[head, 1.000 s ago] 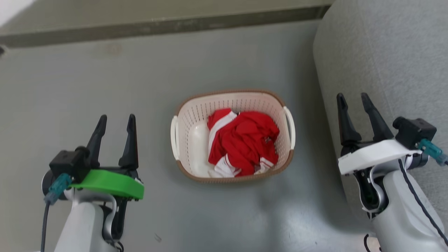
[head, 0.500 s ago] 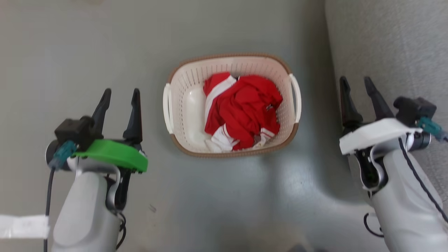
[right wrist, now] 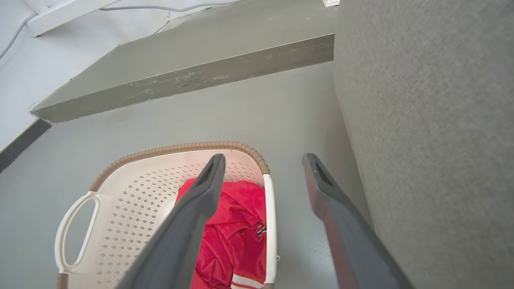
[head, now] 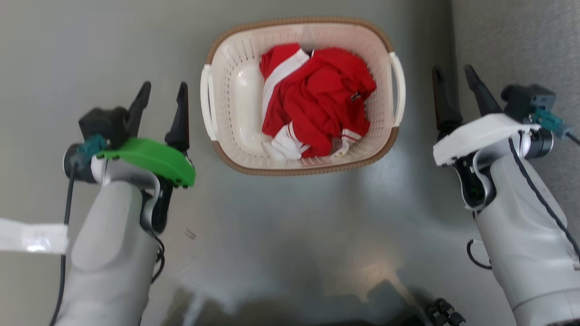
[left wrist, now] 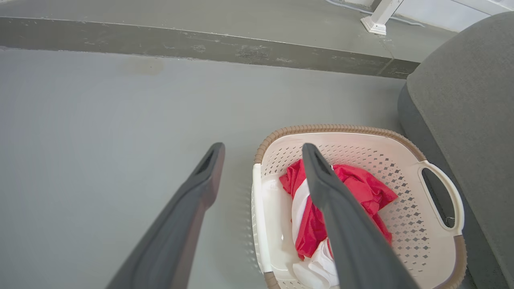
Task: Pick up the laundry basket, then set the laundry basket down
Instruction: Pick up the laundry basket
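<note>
laundry basket [head: 229, 72] upright on floor [head: 90, 40], red-white garment [head: 317, 99] inside | left gripper [head: 164, 86] just beside basket's left side, 2 fingers apart, holding nothing | right gripper [head: 452, 70] between basket's right side and sofa [head: 521, 36], fingers apart, holding nothing

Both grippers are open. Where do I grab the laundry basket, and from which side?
Grip the laundry basket by its white loop handles: left gripper on the left handle, right gripper on the right handle, each from its own outer side. The loops stand off the walls, leaving finger slots.
</note>
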